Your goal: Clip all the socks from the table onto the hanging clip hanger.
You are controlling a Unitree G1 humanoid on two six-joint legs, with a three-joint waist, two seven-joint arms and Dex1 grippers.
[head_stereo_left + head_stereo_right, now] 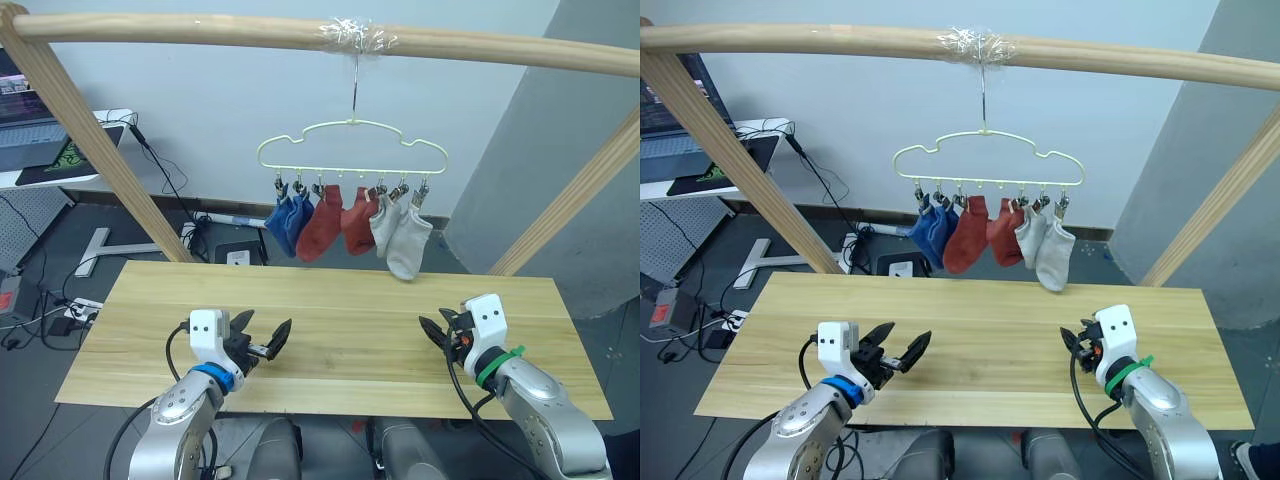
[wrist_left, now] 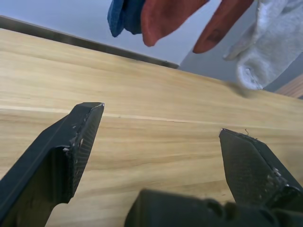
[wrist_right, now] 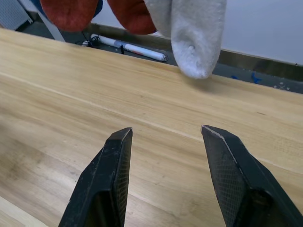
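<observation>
The pale-yellow clip hanger (image 1: 350, 145) hangs by its hook from the pole above the far edge of the table (image 1: 330, 300). Socks hang from its clips in a row: two blue (image 1: 290, 220), two rust red (image 1: 320, 225) and two light grey (image 1: 408, 245). The lowest grey sock's toe ends just over the tabletop. No sock lies on the wood. My left gripper (image 1: 265, 328) hovers open over the table's near left part, and its wrist view shows bare wood between the fingers (image 2: 71, 142). Over the near right part, my right gripper (image 1: 435, 325) is open and empty too, fingers (image 3: 106, 175) pointing toward the grey sock (image 3: 196, 33).
A round wooden pole (image 1: 300, 35) runs overhead, with slanted legs at the left (image 1: 90, 140) and right (image 1: 570, 200). Behind the left leg stands a desk with a laptop (image 1: 30, 130). Cables and a power strip (image 1: 70, 312) lie on the floor.
</observation>
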